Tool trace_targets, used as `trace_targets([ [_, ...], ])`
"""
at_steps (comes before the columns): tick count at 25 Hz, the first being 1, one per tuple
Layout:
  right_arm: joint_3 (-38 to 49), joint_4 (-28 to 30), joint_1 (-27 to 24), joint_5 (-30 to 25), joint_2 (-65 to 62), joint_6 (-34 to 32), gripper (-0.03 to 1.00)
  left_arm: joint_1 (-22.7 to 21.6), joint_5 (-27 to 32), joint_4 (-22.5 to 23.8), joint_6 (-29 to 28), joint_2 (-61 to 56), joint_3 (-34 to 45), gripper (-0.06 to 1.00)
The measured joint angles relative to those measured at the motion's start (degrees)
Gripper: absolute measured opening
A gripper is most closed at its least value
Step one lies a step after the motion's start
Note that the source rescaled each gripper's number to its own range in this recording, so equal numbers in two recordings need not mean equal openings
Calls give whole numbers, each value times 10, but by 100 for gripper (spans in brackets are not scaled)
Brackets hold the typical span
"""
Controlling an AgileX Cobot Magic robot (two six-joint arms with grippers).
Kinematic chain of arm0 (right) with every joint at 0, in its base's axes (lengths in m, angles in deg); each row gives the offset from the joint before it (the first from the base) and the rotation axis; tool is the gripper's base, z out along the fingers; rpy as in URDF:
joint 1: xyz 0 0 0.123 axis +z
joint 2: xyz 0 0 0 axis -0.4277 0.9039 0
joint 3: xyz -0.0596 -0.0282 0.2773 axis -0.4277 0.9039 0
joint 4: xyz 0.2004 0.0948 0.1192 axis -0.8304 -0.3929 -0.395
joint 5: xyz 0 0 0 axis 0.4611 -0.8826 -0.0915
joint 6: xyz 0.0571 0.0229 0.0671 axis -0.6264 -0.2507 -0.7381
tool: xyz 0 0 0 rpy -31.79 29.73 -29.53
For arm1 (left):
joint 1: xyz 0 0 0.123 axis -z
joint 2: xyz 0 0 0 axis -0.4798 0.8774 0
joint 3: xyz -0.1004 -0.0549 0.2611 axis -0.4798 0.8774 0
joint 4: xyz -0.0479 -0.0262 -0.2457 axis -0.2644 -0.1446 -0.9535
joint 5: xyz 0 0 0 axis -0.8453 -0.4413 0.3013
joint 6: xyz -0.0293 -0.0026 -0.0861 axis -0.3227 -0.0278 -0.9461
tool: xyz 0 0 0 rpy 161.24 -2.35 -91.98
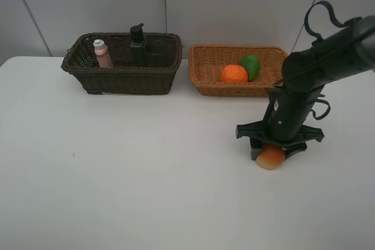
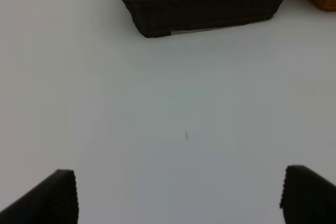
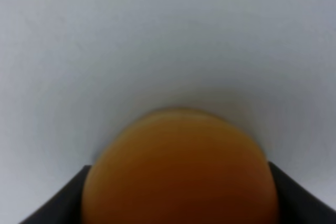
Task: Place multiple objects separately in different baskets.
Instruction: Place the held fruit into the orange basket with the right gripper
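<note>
On the white tabletop (image 1: 135,174) the right claw (image 1: 274,151) stands over the peach-like fruit (image 1: 270,157), fingers either side; whether clamped I cannot tell. Left claw (image 2: 178,195) gapes apart. Beyond, orange (image 1: 234,73) and green fruit (image 1: 250,65) lie in the tan basket (image 1: 202,62); bottles stand in the dark basket (image 1: 123,79)

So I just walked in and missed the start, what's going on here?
The robot is sorting items into two baskets. The right gripper is down around the peach-like fruit on the table; a firm grip can't be confirmed. The dark basket holds the pink bottle, pump bottle and a cup. The tan basket holds the orange and green fruit. The left gripper is open and holds nothing.
</note>
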Motion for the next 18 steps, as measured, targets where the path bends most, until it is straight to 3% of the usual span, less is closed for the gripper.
trace_targets([
  [18, 0, 0, 0, -3, 0, 0, 0, 0, 0, 0, 0, 0, 0, 100],
])
